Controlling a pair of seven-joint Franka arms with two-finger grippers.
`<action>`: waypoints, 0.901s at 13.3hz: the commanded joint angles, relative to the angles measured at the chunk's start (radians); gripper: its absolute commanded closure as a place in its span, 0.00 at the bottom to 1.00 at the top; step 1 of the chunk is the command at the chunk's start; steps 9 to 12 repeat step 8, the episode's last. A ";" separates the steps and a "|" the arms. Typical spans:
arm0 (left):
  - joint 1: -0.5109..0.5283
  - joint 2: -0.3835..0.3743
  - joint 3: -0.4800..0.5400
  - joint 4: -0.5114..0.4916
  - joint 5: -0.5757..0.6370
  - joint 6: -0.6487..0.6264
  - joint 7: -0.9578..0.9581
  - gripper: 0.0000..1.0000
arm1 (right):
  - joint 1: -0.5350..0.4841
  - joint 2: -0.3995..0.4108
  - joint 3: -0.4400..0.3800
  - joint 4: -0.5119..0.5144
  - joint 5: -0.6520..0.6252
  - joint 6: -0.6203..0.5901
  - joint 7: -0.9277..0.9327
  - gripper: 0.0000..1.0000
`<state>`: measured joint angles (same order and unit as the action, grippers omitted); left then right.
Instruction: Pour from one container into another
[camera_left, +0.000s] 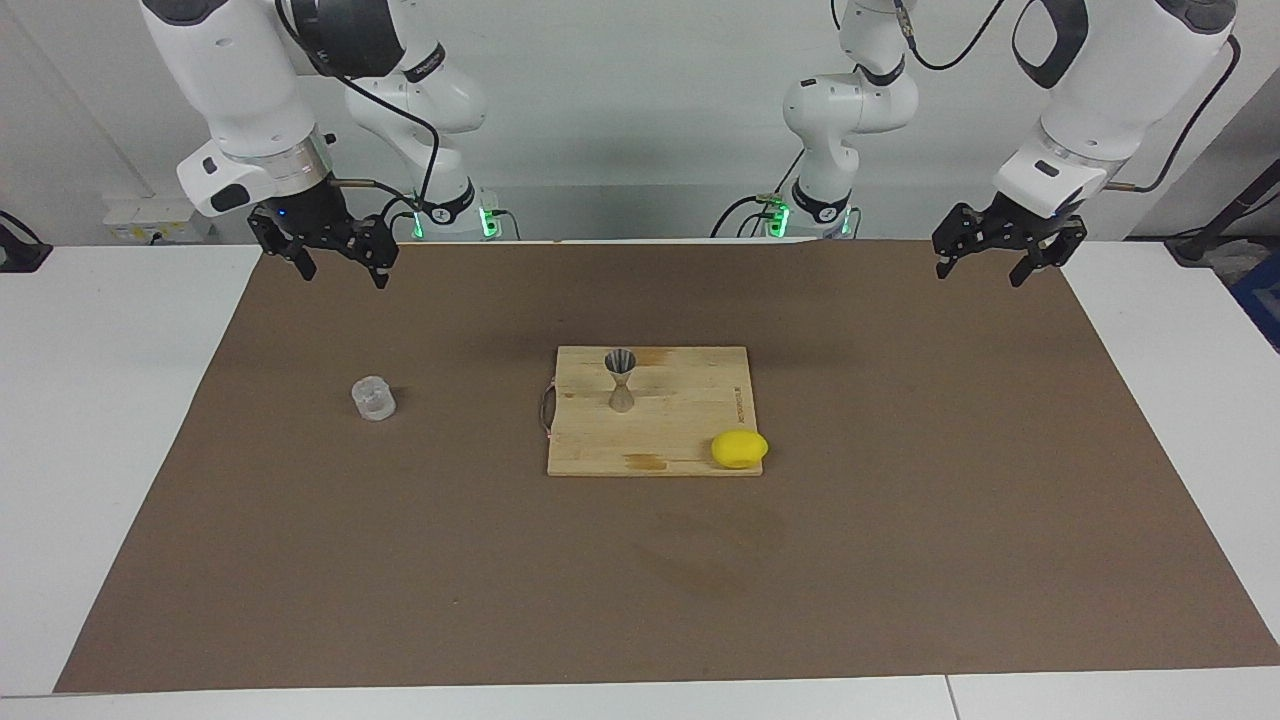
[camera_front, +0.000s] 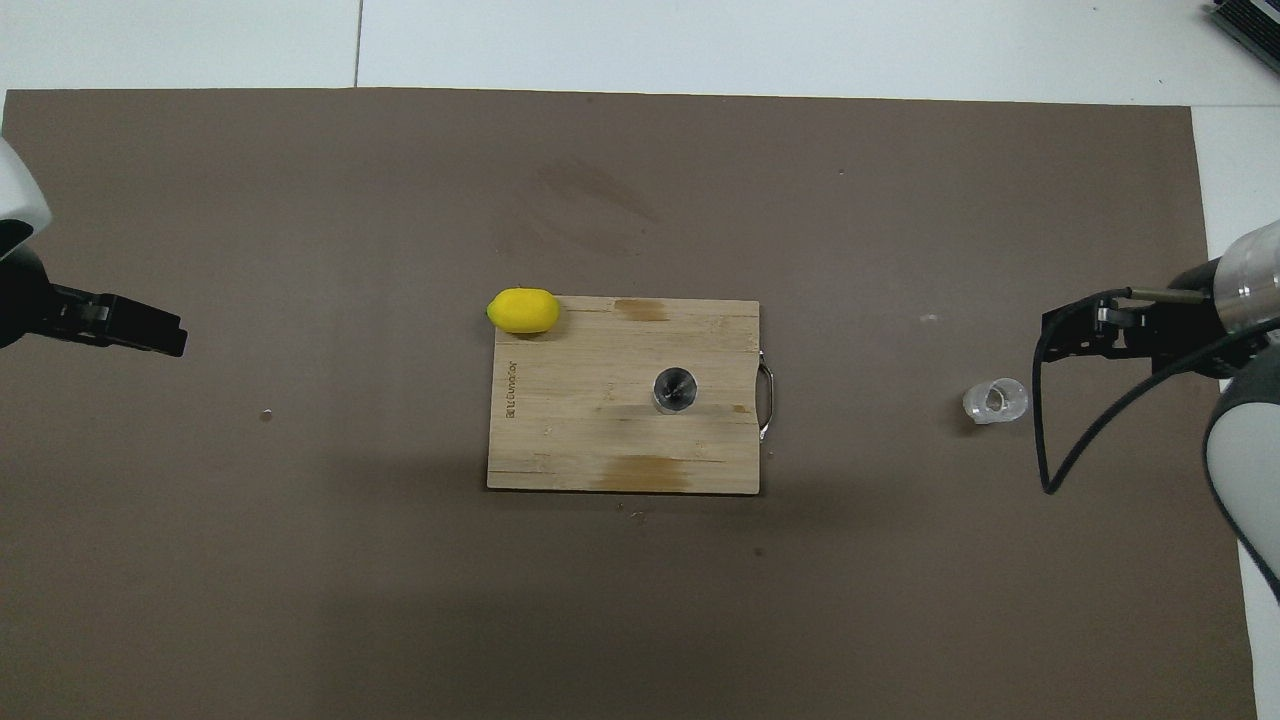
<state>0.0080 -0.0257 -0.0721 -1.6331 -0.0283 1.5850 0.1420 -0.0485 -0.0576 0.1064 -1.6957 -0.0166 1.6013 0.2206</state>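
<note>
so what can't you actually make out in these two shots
- Whether the glass cup holds any liquid: its clear walls give nothing away in either view.
- How full the jigger is: its bowl is dark in both views.
- The left gripper in the overhead view: the picture's edge cuts off its arm.

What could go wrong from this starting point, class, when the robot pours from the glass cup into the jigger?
1. The jigger stands upright on a narrow waist on the cutting board; a nudge from the cup might topple it.
2. The glass cup is small and see-through, so the right hand, open above the mat, may grip it off-centre.
3. The jigger's mouth is narrow, so liquid could miss and spill on the board.
</note>
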 joint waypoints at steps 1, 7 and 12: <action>0.000 -0.013 0.002 -0.001 0.018 -0.016 -0.005 0.00 | -0.019 0.010 0.004 0.037 0.023 -0.023 -0.035 0.05; 0.000 -0.013 0.002 -0.001 0.018 -0.016 -0.005 0.00 | -0.014 0.005 0.002 0.027 0.015 -0.021 -0.037 0.05; 0.000 -0.013 0.002 -0.001 0.018 -0.016 -0.005 0.00 | -0.014 0.005 0.002 0.025 0.015 -0.020 -0.037 0.04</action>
